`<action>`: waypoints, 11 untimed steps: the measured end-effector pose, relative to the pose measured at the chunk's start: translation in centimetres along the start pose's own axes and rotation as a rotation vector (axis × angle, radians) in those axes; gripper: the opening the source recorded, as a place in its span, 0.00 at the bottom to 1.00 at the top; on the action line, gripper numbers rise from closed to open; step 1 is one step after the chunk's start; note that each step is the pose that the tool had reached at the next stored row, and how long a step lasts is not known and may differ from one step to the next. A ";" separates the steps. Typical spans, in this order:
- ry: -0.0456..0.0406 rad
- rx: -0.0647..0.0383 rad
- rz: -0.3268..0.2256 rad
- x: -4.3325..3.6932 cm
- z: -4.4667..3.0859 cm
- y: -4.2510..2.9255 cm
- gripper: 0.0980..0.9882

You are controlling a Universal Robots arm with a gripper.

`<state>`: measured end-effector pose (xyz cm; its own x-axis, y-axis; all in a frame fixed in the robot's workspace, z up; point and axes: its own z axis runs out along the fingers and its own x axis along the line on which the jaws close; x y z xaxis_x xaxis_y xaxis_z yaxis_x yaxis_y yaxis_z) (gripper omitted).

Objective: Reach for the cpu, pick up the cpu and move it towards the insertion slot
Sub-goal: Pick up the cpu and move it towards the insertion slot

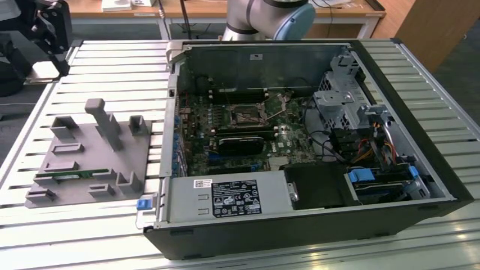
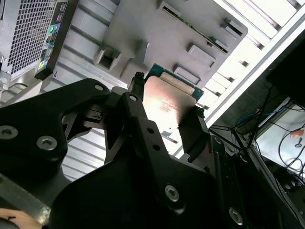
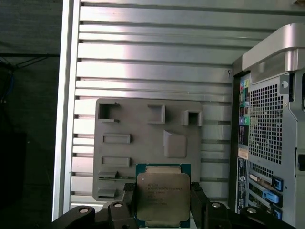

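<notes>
The open computer case [image 1: 300,146] lies on the slatted bench [image 1: 112,73], with the fixture plate [image 1: 94,154] beside it toward the exterior view's left; the insertion slot [image 1: 246,116] sits inside the case, behind the long block [image 1: 240,144]; the pincer [image 3: 163,200] hangs above the fixture plate's edge, the cpu [image 3: 163,198] between its two fingers [image 3: 129,200]; a memory stick [image 1: 71,175] lies on the plate.

A robotics lab or test workshop: slatted aluminium bench [image 1: 300,256], opened desktop computer case [image 1: 315,146] laid flat, grey fixture tray [image 1: 98,163] for parts, robot arm base [image 1: 266,19], wooden desks [image 1: 225,11] behind, loose cables [image 2: 281,138].
</notes>
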<state>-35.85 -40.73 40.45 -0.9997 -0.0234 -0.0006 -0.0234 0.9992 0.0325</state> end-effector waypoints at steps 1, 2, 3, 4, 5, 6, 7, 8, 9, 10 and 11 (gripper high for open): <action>0.0000 0.000 0.000 -0.10 0.00 0.00 0.50; 0.0000 0.000 0.000 -0.21 0.00 -0.01 0.50; 0.0000 0.000 0.000 -0.31 0.00 -0.01 0.50; -0.0001 0.000 0.000 -0.40 0.00 -0.01 0.50; 0.0000 0.000 0.000 -0.50 0.00 -0.01 0.50; 0.0000 0.000 0.000 -0.59 0.00 -0.01 0.50; -0.0001 0.000 0.000 -0.68 0.00 -0.01 0.50; -0.0001 0.000 0.000 -0.77 0.00 -0.02 0.50; 0.0000 0.000 0.000 -0.85 0.00 -0.02 0.50; 0.0001 0.000 0.000 -0.94 0.00 -0.02 0.50; -0.0001 0.000 0.000 -1.03 0.00 -0.02 0.50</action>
<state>-34.82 -40.73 40.44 -0.9997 -0.0235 -0.0007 -0.0235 0.9992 0.0326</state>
